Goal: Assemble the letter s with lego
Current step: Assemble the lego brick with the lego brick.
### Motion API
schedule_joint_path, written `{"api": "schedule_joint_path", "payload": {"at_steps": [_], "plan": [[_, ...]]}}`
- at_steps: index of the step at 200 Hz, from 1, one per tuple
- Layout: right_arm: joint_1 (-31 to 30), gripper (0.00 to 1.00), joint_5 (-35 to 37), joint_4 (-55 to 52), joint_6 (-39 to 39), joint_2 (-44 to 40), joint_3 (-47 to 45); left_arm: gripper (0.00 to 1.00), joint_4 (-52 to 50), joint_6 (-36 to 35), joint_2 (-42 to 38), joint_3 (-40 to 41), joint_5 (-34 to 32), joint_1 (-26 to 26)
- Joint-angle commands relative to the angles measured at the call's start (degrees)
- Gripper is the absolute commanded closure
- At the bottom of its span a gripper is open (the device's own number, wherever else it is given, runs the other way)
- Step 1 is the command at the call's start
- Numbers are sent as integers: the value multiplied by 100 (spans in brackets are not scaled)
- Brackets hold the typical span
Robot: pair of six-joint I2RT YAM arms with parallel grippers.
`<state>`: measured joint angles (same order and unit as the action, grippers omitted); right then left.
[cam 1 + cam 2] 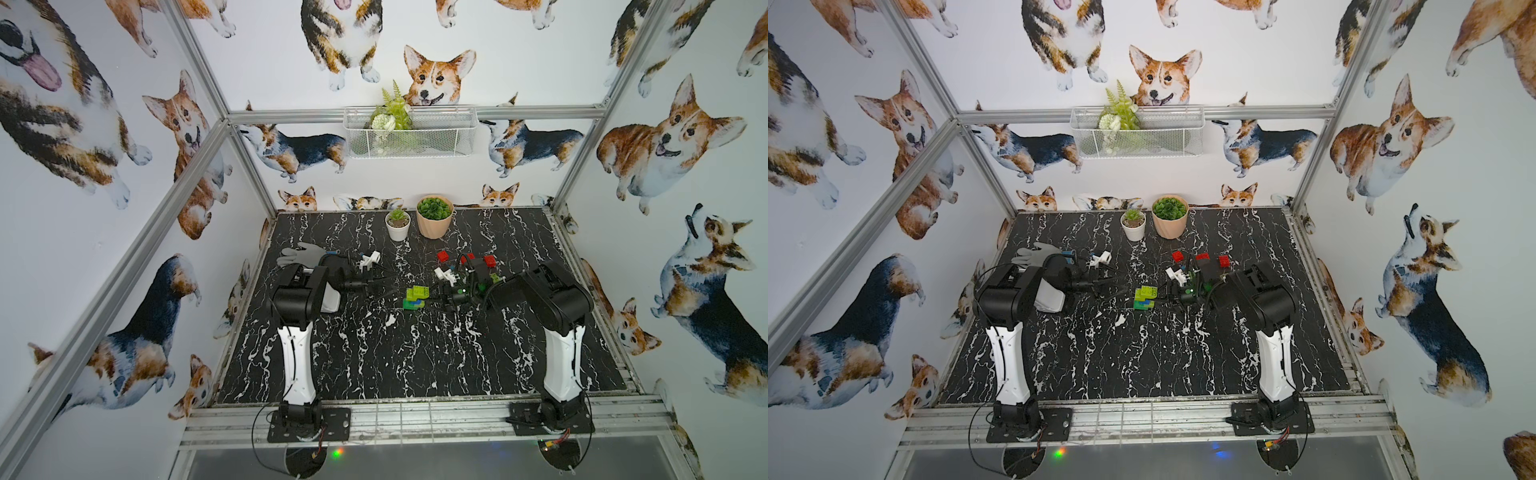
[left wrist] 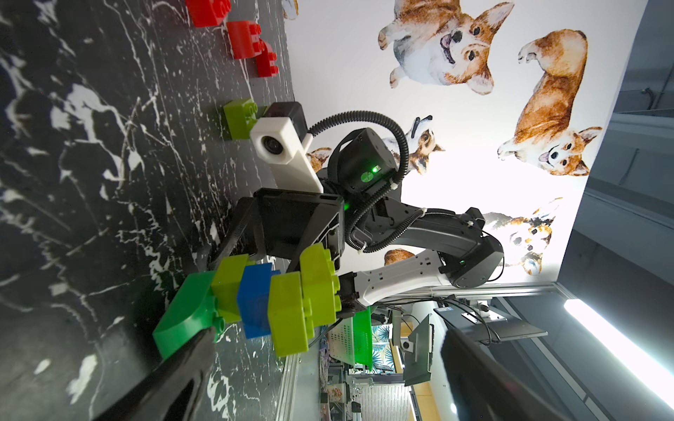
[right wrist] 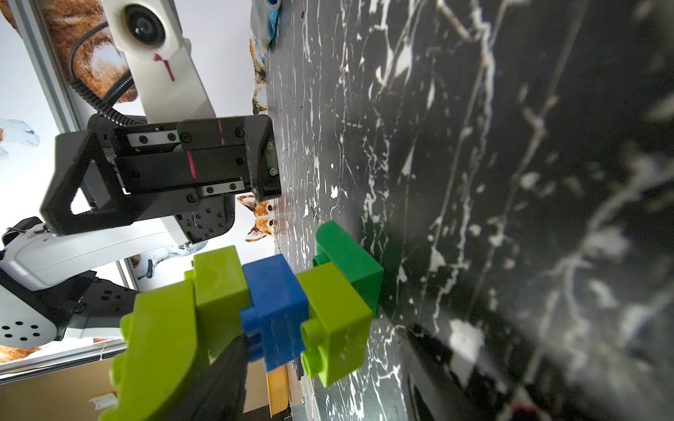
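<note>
A lego stack (image 1: 415,297) stands mid-table: a dark green brick (image 3: 346,255) at the bottom, then lime (image 3: 335,313), blue (image 3: 273,291) and two more lime bricks (image 3: 215,280). My left gripper (image 2: 328,339) is open beside it, and one finger (image 2: 175,371) reaches the dark green brick. From the opposite side my right gripper (image 3: 324,339) straddles the stack, its jaws open with a gap on the table side. Three red bricks (image 1: 443,255) (image 1: 467,257) (image 1: 489,260) and a lime brick (image 1: 494,277) lie loose behind the right arm.
Two plant pots (image 1: 398,226) (image 1: 434,216) stand at the back of the table. A grey glove (image 1: 301,253) lies at the back left, and a white object (image 1: 332,297) sits under the left arm. A wire basket (image 1: 409,131) hangs on the back wall.
</note>
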<state>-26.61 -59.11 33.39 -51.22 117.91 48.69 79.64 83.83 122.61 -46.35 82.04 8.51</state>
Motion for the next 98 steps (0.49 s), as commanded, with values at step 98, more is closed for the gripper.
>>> {"api": "schedule_joint_path", "payload": {"at_steps": [98], "plan": [[-18, 32, 809, -1321, -19, -356, 30, 0, 149, 259, -253, -49, -173, -330]]}}
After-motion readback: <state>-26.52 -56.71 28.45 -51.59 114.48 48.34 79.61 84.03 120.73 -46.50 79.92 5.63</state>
